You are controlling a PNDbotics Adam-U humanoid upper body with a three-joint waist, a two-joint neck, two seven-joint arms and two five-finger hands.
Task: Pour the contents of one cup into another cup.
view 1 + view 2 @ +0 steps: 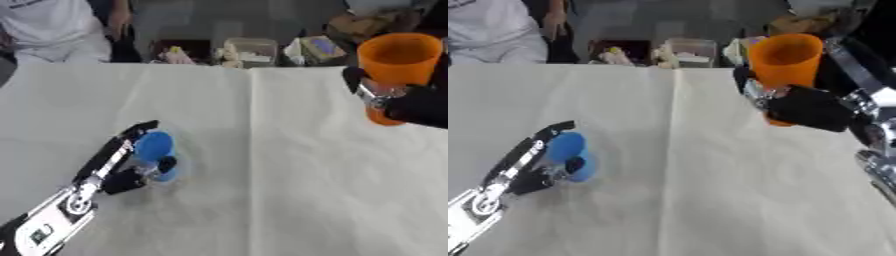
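Observation:
A blue cup (156,154) stands on the white tablecloth at the lower left, and my left hand (122,167) is curled round it from the left, thumb at its near side. An orange cup (785,62) is held upright above the table at the upper right, its mouth open upward. My right hand (807,107) is wrapped round the orange cup's lower part, its bottom showing below the fingers. What either cup holds cannot be made out.
The white tablecloth (262,175) covers the table, with a crease down its middle. Past the far edge sit a clear box (249,51), bags and small items. A person in white (48,27) sits at the far left.

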